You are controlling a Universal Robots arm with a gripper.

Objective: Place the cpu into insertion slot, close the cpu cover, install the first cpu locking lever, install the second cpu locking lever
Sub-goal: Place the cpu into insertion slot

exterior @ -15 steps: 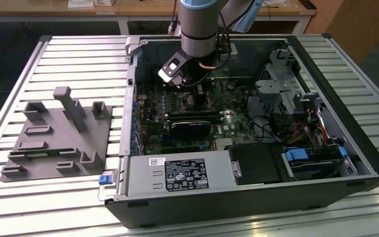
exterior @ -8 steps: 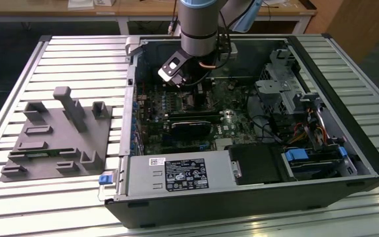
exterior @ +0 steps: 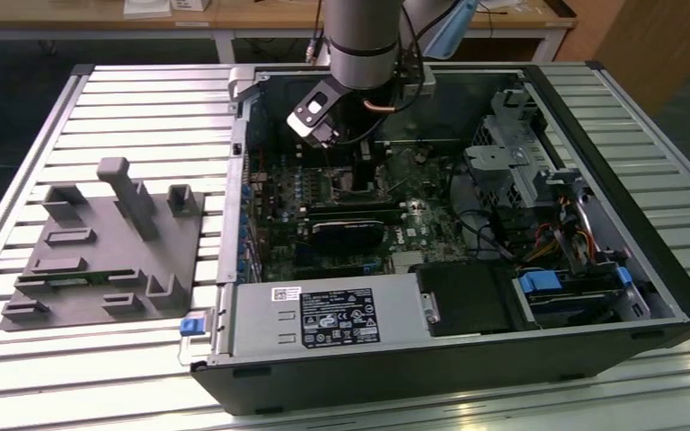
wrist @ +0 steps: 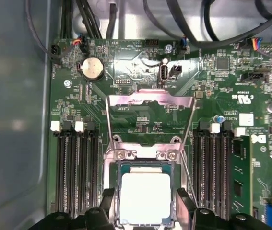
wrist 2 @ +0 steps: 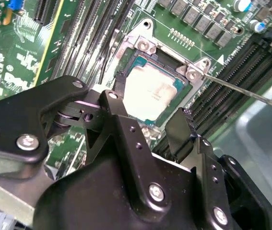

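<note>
The cpu (wrist: 144, 196) (wrist 2: 155, 93), a small square chip with a silver top, lies flat in the insertion slot (wrist: 145, 154) (wrist 2: 143, 45) on the green board. My gripper (wrist: 147, 208) (wrist 2: 151, 100) straddles it, one black finger (wrist 2: 119, 84) on each side with a slim gap to the chip, so it stands open. The cpu cover (wrist: 150, 99), a thin silvery frame, is swung up and back from the socket. A thin wire locking lever (wrist 2: 251, 93) sticks out free beside the socket. In the exterior view the gripper (exterior: 361, 166) reaches down into the open computer case.
Long black memory slots (wrist: 76, 167) (wrist: 212, 167) flank the socket. The silver-grey power supply (exterior: 321, 319) and drive bays (exterior: 561, 287) fill the case's near side. Cables (wrist: 174, 19) hang past the board. A grey fixture (exterior: 105, 242) sits on the slatted table at the exterior view's left.
</note>
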